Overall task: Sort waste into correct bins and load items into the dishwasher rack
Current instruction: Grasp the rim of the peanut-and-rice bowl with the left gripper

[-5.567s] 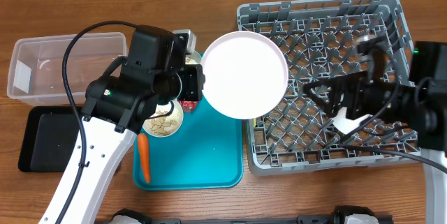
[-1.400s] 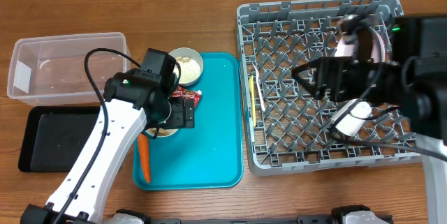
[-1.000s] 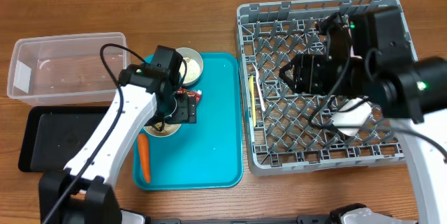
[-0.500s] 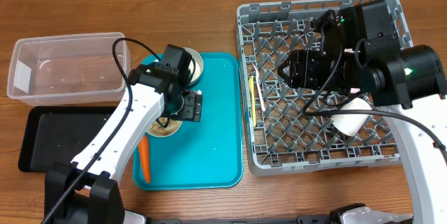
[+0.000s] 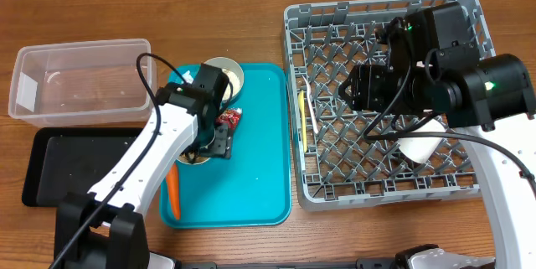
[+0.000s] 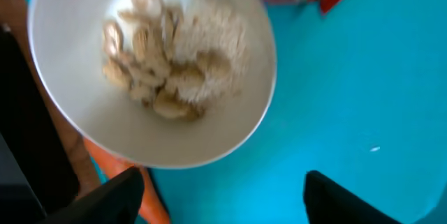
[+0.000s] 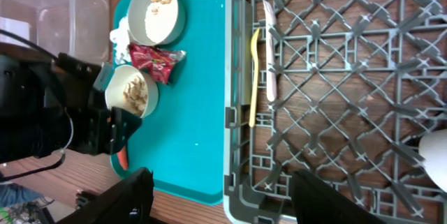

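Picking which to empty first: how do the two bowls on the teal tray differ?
The fuller bowl holds a heap of nut scraps and crumbs; the corner bowl holds only a few. The open left gripper hovers over the fuller bowl, not the corner bowl. Both are round, cream-white and upright on the teal tray, with the red wrapper between them.

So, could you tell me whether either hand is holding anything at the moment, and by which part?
Nothing is held. The left hand is open over the bowl of nuts; the right hand is open above the rack.
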Controlling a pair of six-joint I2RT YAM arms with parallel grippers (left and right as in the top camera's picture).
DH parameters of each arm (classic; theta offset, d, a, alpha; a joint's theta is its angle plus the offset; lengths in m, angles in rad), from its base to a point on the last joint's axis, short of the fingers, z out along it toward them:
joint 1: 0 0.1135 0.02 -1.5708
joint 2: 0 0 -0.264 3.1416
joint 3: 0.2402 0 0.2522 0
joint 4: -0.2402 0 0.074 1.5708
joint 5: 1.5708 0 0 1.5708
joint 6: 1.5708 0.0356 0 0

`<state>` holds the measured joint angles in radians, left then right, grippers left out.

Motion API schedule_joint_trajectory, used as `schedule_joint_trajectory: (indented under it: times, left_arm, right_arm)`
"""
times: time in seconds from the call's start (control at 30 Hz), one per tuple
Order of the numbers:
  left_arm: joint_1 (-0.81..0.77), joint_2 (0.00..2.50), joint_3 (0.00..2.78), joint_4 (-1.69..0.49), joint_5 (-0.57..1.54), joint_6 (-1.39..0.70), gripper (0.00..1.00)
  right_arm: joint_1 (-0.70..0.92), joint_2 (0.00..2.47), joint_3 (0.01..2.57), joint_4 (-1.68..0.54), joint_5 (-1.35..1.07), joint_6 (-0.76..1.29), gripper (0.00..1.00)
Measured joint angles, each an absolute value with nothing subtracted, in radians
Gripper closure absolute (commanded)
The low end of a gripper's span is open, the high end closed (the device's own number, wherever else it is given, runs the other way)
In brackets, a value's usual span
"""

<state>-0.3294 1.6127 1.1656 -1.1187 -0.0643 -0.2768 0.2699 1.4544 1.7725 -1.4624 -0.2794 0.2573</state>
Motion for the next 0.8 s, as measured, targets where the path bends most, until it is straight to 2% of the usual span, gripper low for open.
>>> schedule_joint_trajectory:
  times: [0.4, 0.6, 0.73, 0.8]
  left_arm:
    - [-0.312, 1.532, 1.151, -1.181, -0.064, -0.393, 0.21]
    - [-0.313, 1.5, 1.15, -1.131, -0.062, -0.337, 0.2]
    - [-0.313, 1.507, 1.125, -1.014, -0.039, -0.275, 0.21]
    - [-0.313, 1.526, 1.093, -0.953, -0.029, -0.25, 0.28]
  right_arm:
    - [0.27, 1.454, 1.773, -1.482, -0.255, 0.235, 0.33]
    - [0.27, 1.454, 1.773, -1.483, -0.254, 0.235, 0.33]
    - [0.27, 1.454, 1.773, -1.485, -0.254, 0.235, 0.33]
    - [0.27, 1.454, 1.773, -1.487, -0.255, 0.235, 0.33]
